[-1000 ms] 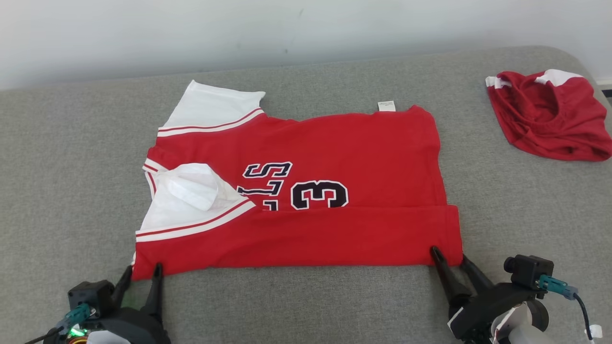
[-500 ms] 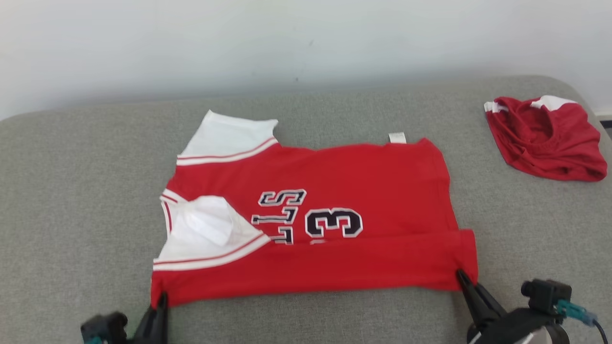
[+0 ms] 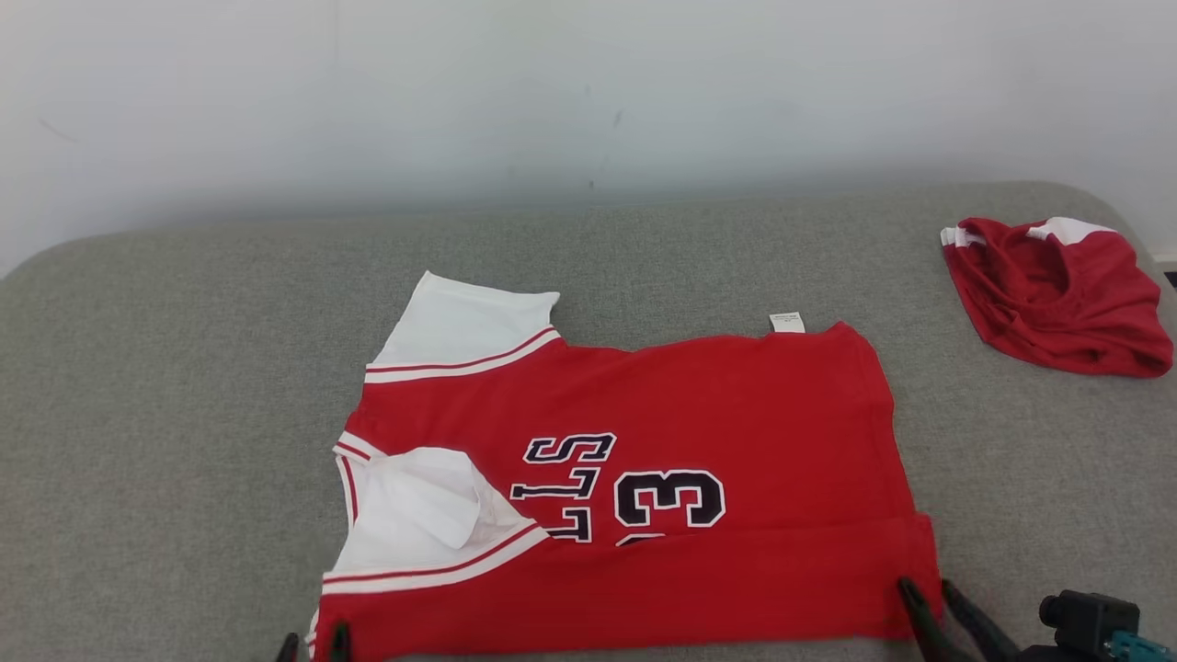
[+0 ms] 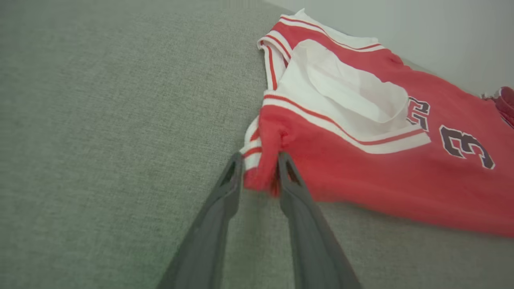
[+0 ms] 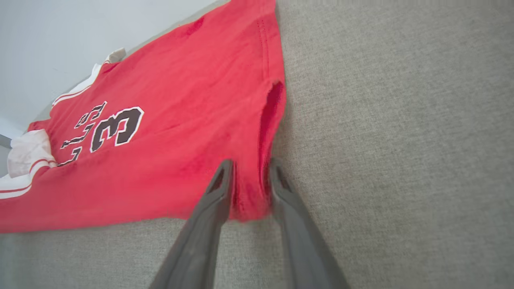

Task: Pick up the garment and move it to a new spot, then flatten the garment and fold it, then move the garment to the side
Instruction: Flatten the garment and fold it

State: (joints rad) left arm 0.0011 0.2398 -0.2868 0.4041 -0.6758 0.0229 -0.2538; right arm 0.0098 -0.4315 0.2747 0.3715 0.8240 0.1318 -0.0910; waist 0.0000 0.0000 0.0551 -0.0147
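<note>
Folding step: left gripper (image 4: 259, 168) and right gripper (image 5: 249, 172) each release a bottom-frame corner of the red jersey (image 3: 662, 395); next, probably pulling both hands back from the jersey.

Left flank: a broad bare stretch of grey cushion (image 3: 165, 432) lies open beside the red jersey (image 3: 736, 405), from near edge to far edge.
Right lane: bare cushion separates the jersey's hem side from a crumpled red garment (image 3: 1057, 303); the two lie well apart.
Far strip: bare cushion runs behind the jersey, closed off by the pale wall (image 3: 588, 92).
Far-right corner: taken up by the crumpled garment, near the cushion's rounded edge.
Near corners: occupied by the left hand (image 3: 314, 636) and right hand (image 3: 926, 588), each releasing a jersey corner.
Centre: the jersey lies flat and low, passable from above.
</note>
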